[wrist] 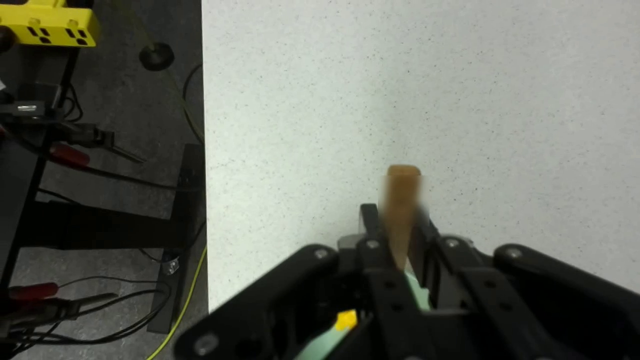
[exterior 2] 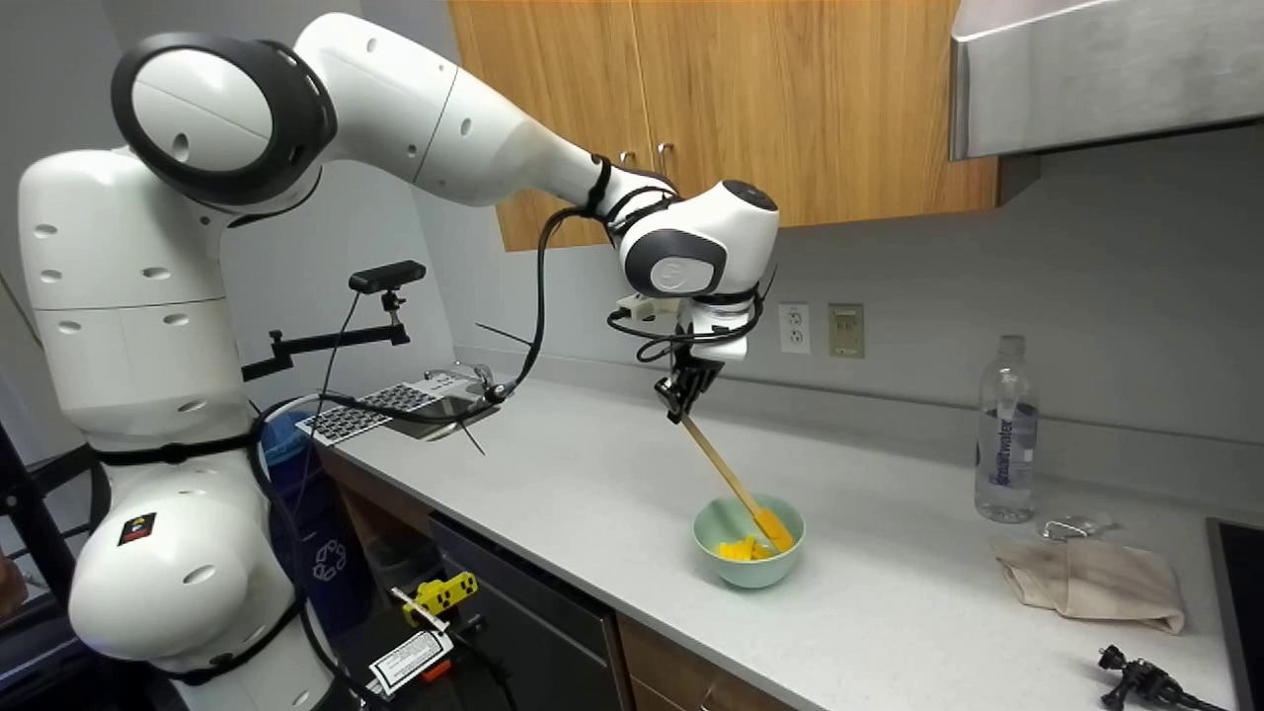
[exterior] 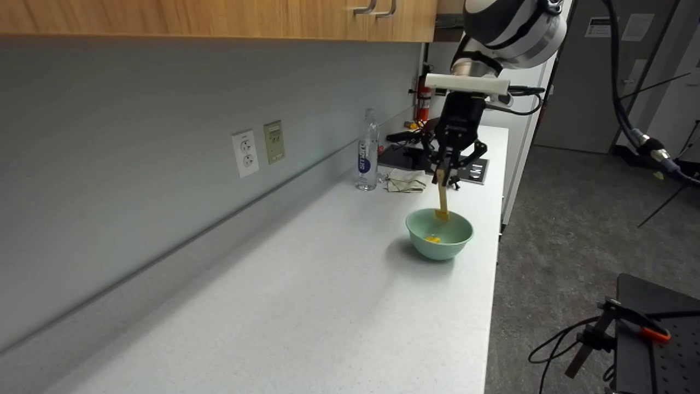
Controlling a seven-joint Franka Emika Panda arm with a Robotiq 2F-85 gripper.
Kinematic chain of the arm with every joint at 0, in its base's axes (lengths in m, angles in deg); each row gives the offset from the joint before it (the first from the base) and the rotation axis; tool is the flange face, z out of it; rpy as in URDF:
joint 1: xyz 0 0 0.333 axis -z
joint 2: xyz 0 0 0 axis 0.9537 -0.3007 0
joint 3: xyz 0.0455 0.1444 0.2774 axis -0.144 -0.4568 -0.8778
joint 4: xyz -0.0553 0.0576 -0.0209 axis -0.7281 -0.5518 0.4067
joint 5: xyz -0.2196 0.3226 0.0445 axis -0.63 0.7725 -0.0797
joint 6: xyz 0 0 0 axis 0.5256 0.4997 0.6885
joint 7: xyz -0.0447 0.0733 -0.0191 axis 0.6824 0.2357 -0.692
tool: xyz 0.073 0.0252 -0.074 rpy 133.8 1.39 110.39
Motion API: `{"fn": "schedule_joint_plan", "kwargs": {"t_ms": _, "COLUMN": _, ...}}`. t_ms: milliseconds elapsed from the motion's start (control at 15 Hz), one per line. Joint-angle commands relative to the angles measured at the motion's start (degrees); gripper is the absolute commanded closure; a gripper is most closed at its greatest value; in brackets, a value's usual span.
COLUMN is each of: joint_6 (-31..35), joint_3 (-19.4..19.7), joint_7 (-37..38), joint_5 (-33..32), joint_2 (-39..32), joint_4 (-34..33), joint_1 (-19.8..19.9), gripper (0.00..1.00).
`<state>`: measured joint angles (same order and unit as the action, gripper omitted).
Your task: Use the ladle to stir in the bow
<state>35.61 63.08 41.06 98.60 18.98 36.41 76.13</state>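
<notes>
1. Grasping the spatula point(exterior 2: 730, 474) by its handle, the hand point(exterior 2: 676, 411) hangs above the worktop point(exterior 2: 889, 642).
2. Its fingers point(wrist: 370, 220) squeeze the handle from both sides. In the wrist view, the brown end sticks out past them, but this part is blurry.
3. The spatula slants down to the bowl point(exterior 2: 748, 575). Its yellow tip point(exterior 2: 776, 531) is nearer the stove point(exterior 2: 1249, 592) than its top is.
4. In both exterior views, the tip shows inside the bowl's round opening. I can't tell if it touches the bowl.
5. The bowl is pale green. It stands upright near the front edge of the worktop, well away from the back edge by the wall point(exterior 2: 918, 321).
6. Yellow bits point(exterior 2: 746, 549) lie low in the bowl, close to the tip.
7. A clear bottle point(exterior 2: 1005, 464) stands up straight by the back edge, well apart from the bowl.
8. A folded cloth point(exterior 2: 1096, 583) lies between the bottle and the stove.
9. A small black part point(exterior 2: 1150, 681) lies near the stove, closer to the front edge than the cloth.
</notes>
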Motion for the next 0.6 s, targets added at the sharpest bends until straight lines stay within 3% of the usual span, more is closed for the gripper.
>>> {"fn": "schedule_joint_plan", "kwargs": {"t_ms": 0, "joint_6": -1.1, "joint_3": -0.5, "joint_7": -1.0, "joint_5": 2.0, "joint_2": 0.6, "joint_4": 0.7, "joint_1": 0.3, "gripper": 0.96}}
{"fn": "schedule_joint_plan", "kwargs": {"t_ms": 533, "joint_6": -5.5, "joint_3": -0.5, "joint_7": -5.6, "joint_5": 12.3, "joint_2": 0.1, "joint_4": 0.5, "joint_1": 0.8, "gripper": 0.96}}
